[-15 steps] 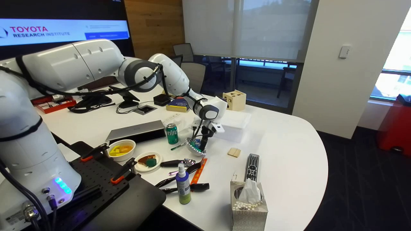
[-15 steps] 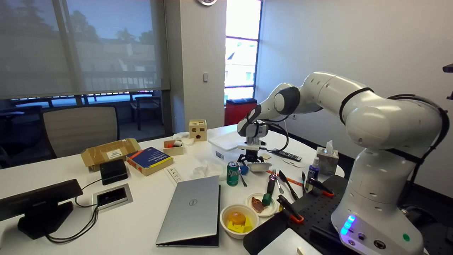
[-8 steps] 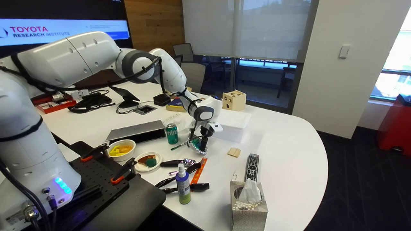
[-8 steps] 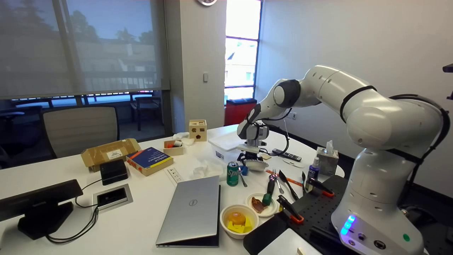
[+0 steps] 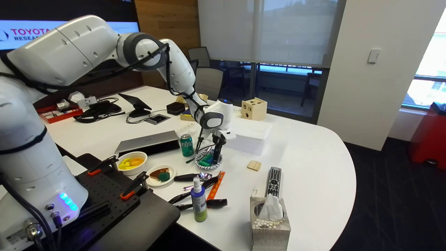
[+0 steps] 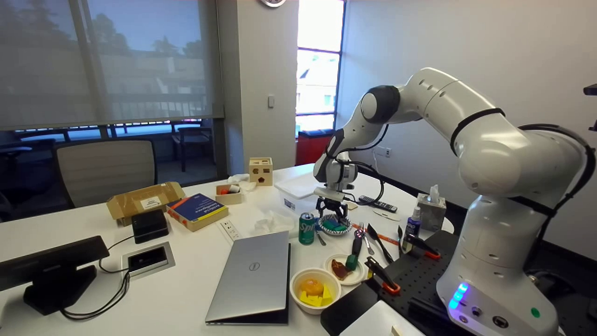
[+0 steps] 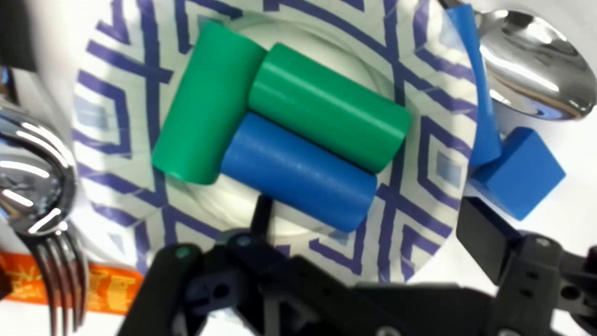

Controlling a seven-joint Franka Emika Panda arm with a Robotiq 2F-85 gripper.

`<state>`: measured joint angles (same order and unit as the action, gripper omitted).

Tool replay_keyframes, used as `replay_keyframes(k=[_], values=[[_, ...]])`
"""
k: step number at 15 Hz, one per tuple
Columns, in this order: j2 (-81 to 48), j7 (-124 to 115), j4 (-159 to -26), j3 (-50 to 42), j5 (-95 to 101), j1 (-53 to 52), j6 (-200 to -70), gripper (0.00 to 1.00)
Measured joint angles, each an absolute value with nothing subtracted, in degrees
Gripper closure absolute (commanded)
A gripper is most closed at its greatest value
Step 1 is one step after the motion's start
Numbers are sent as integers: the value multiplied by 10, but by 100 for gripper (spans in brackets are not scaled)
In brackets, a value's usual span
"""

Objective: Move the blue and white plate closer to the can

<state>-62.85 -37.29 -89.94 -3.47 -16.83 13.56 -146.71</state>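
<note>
Fingers (image 7: pixel 485 238) spread apart, astride the rim of the blue and white plate (image 7: pixel 410 219), one inside, one outside

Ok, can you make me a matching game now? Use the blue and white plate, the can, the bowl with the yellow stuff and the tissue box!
Things:
1) blue and white plate
2) can
3) bowl
4) tissue box

What fits:
A) holds yellow pieces
B) has white paper poking out of its top
C) holds two green cylinders and a blue cylinder
D) is green and stands upright

Right pairs: 1-C, 2-D, 3-A, 4-B
</note>
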Motion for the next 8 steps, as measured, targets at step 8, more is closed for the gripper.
replay_keyframes(k=[8], values=[[-537, -343, -1009, -49, -176, 124, -1476, 0]])
